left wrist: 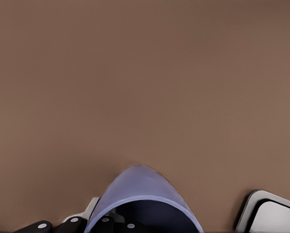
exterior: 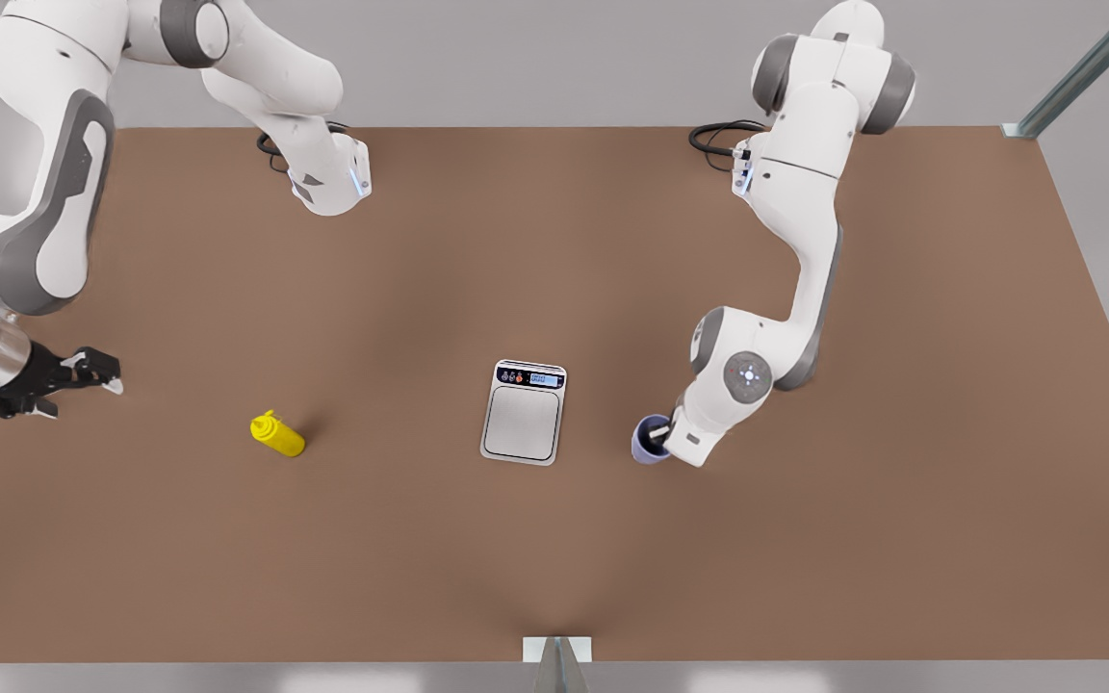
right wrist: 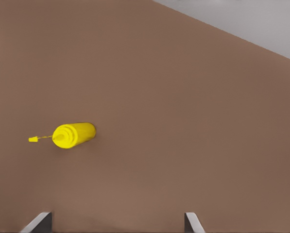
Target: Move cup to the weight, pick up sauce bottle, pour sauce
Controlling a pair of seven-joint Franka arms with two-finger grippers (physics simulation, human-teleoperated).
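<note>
While left end effector (exterior: 658, 441) grips cup (exterior: 648, 440) beside weight (exterior: 522, 411), right end effector (exterior: 83, 375) hangs open, arm folded.

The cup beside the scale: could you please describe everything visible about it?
The small lavender-blue handleless cup looks smooth and plastic-like, with a darker inside. It stands upright on the brown table, apart from the flat silver-grey scale, on the front view's right of it. The left pincer straddles its rim, one finger inside.
</note>
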